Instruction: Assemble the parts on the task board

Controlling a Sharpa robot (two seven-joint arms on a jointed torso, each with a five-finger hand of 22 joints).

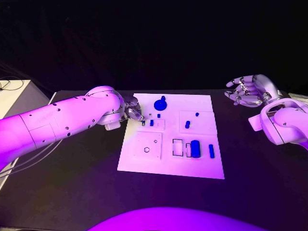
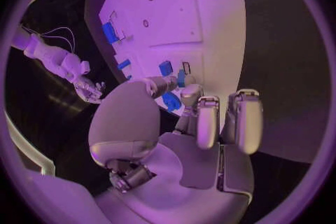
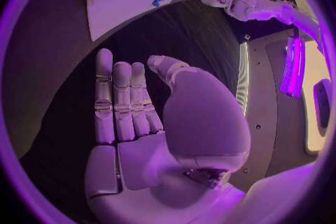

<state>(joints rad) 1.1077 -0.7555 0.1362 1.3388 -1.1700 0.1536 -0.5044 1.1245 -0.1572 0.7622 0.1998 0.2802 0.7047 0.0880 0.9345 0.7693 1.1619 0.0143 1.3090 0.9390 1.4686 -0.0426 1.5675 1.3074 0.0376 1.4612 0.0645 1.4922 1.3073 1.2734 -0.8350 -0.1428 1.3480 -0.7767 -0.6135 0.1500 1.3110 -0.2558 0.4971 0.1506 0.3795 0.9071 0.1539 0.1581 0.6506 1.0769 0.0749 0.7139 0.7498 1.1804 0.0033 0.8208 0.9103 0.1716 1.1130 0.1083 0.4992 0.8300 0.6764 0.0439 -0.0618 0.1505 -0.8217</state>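
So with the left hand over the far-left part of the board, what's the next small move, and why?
Probably raise the left hand slightly and keep its fingertips closed on the small blue part between them. The left wrist view shows that piece at the fingertips, and it seems to be gripped already. The right hand hangs open off the task board, holding nothing, so it can wait.

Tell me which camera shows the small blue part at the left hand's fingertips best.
The left wrist view: the small blue part sits close-up beside the left hand. The head view shows a speck; in the right wrist view, I cannot pick it out.
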